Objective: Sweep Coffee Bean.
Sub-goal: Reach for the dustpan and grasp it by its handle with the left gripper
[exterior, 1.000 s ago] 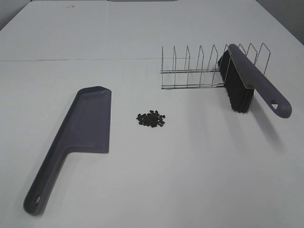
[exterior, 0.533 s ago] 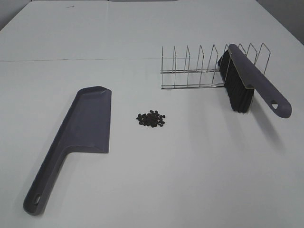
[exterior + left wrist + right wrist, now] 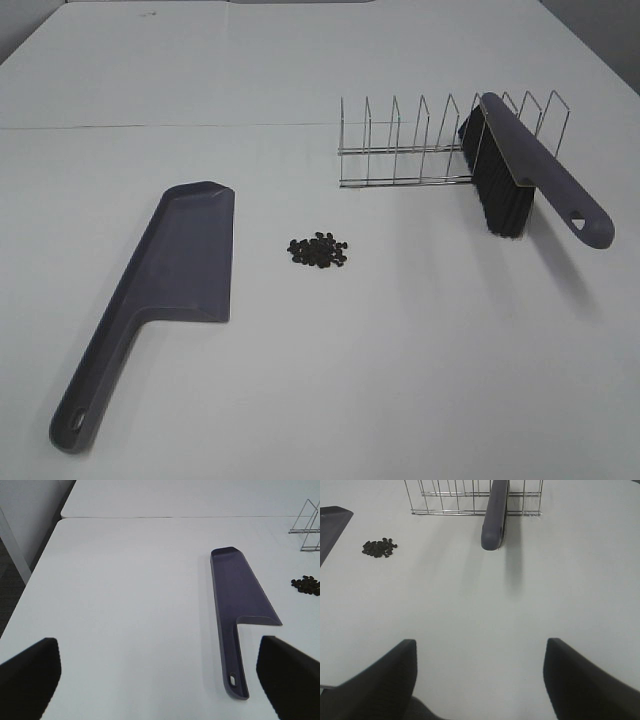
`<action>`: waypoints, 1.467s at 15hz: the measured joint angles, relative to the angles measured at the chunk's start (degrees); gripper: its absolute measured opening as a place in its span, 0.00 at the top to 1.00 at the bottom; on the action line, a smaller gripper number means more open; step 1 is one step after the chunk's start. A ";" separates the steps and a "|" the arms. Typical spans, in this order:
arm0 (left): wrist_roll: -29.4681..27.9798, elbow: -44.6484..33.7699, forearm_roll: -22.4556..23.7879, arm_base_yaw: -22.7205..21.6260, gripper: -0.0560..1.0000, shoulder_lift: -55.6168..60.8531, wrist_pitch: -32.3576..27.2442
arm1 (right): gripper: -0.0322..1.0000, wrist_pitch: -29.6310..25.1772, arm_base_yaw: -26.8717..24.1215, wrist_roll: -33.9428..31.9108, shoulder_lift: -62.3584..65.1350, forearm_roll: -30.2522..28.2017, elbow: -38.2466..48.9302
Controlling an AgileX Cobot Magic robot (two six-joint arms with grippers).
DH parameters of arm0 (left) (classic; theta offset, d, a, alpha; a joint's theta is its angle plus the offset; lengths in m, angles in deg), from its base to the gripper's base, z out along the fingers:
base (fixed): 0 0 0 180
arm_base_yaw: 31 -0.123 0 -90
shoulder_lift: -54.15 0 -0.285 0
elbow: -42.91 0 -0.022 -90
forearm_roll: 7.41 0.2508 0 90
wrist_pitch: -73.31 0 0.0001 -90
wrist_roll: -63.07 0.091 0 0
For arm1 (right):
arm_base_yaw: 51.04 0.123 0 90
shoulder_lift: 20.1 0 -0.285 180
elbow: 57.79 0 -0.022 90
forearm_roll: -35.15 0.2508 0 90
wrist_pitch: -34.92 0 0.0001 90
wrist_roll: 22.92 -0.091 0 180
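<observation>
nothing has moved: the coffee bean (image 3: pixel 319 251) heap stretches slightly left-right, left tool (image 3: pixel 156 645) and right tool (image 3: pixel 480 642) both spread.

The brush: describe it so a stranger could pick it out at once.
On the white table, find the wire rack at the back right. The brush leans in it, handle jutting forward. Unlike the flat dustpan, it carries black bristles.

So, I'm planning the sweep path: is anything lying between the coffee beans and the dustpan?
Nothing. Only bare white table separates the coffee beans from the dustpan. This is clearest in the exterior high view, and the left wrist view agrees.
</observation>
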 joint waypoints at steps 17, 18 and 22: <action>0.00 0.00 0.00 0.00 0.01 0.00 0.00 | 0.36 0.00 0.00 0.00 0.00 0.00 0.00; 0.00 0.00 0.00 0.00 0.01 0.00 0.00 | 0.36 0.00 0.00 0.00 0.00 0.00 0.00; 0.00 0.00 0.00 0.00 0.01 0.00 0.00 | 0.36 0.00 0.00 0.00 0.00 0.00 0.00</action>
